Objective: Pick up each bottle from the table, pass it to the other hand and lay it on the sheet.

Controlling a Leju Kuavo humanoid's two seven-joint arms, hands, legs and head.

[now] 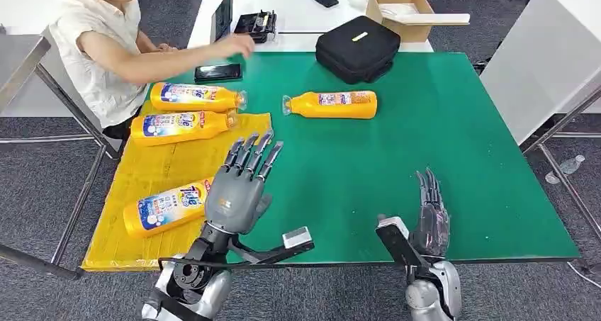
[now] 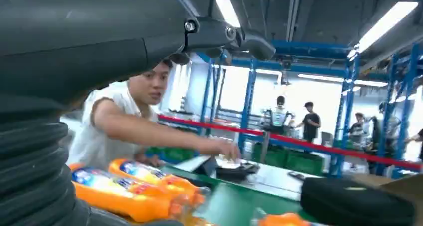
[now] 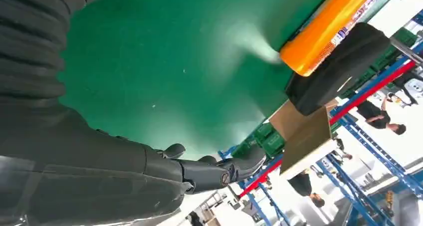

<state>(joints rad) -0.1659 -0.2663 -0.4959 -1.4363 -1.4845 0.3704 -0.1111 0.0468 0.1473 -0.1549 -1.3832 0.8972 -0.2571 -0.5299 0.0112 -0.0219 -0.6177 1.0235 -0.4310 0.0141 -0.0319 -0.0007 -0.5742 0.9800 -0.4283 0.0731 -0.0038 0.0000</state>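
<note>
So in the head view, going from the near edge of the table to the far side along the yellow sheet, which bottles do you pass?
Nearest orange bottle by the left hand → middle orange bottle → farthest orange bottle at the edge of the yellow sheet.

Person in white shirt [image 1: 92, 44] reaching over table, black case [image 1: 358, 47], cardboard box [image 1: 401, 13], two phones [image 1: 218, 71].

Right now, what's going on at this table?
Bottle-sorting run. Three orange bottles lie toward the yellow sheet: the near one and middle one on it, the far one at its far edge. One bottle lies on the green table. Both robot hands are empty with fingers apart: left hand over the sheet's edge, right hand near the front edge. A person reaches across the far side.
</note>
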